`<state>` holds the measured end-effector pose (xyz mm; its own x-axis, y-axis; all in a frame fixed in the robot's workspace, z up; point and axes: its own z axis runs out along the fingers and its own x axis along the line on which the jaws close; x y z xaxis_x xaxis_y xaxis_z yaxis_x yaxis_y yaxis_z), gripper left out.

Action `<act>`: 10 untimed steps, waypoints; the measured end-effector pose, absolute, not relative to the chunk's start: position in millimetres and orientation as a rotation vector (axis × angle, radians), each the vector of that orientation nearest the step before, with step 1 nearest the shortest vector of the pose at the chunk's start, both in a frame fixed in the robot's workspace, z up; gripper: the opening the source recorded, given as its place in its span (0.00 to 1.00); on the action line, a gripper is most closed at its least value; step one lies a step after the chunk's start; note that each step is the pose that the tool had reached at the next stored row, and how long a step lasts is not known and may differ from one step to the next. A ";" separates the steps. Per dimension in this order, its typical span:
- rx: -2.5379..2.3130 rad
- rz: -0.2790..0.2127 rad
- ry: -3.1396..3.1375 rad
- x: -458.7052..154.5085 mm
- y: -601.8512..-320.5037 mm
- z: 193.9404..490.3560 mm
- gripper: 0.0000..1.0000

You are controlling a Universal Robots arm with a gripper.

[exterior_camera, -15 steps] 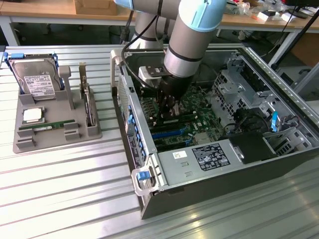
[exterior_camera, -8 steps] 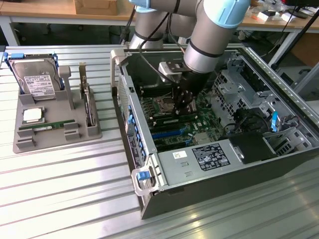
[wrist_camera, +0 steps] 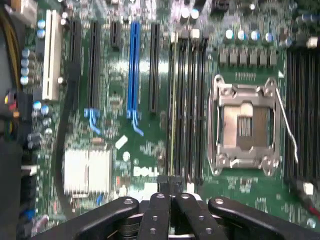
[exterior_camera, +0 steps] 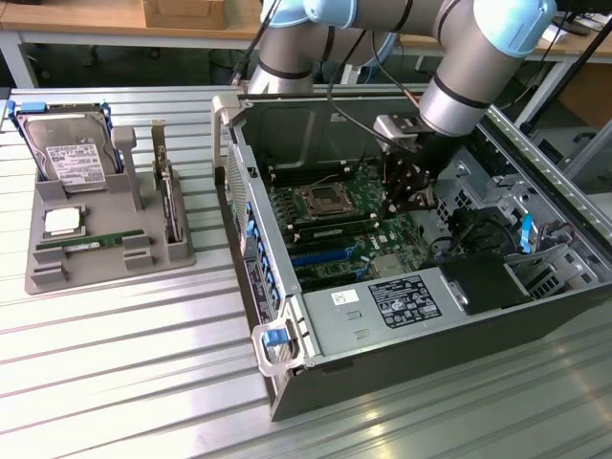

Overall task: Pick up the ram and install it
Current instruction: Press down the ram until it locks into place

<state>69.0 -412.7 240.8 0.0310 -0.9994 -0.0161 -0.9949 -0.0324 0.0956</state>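
The tool (exterior_camera: 402, 196) is hanging inside the open computer case (exterior_camera: 382, 382), low over the motherboard (exterior_camera: 354, 206) and just beside the open CPU socket (exterior_camera: 320, 199). In the wrist view its two dark fingers (wrist_camera: 164, 187) are sitting pressed together, with nothing showing between them. Their tips are standing at one end of the bank of long black memory slots (wrist_camera: 187, 100), between the socket and the blue expansion slot (wrist_camera: 134, 70).

A thin greenish edge (wrist_camera: 174, 100) is running the length of one of those black slots, seen edge-on. Whether it is a seated module cannot be told for sure.

A ram (exterior_camera: 91, 245) is lying well apart from the tool, outside the case on the exterior view's left. It is resting flat in a long groove at the front of the gray tray (exterior_camera: 57, 273) on the ribbed metal tabletop (exterior_camera: 124, 363). It is showing as a long, narrow green strip with a pale label near its middle; its chips are too small to make out. Just behind it on the same tray a square silver CPU chip (exterior_camera: 62, 222) is lying. A hard drive (exterior_camera: 67, 153) is leaning at the back and a card with a metal bracket (exterior_camera: 167, 196) is standing on edge at the side.
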 end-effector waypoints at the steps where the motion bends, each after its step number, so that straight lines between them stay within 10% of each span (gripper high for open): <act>1: 2.213 -0.121 -2.144 79.6 -412.8 240.8 0.10; 10: 2.213 -0.122 -2.144 93.4 -412.7 286.3 0.10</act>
<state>93.4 -412.7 286.3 0.0310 -0.9994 -0.0162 -0.9948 -0.0324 0.0965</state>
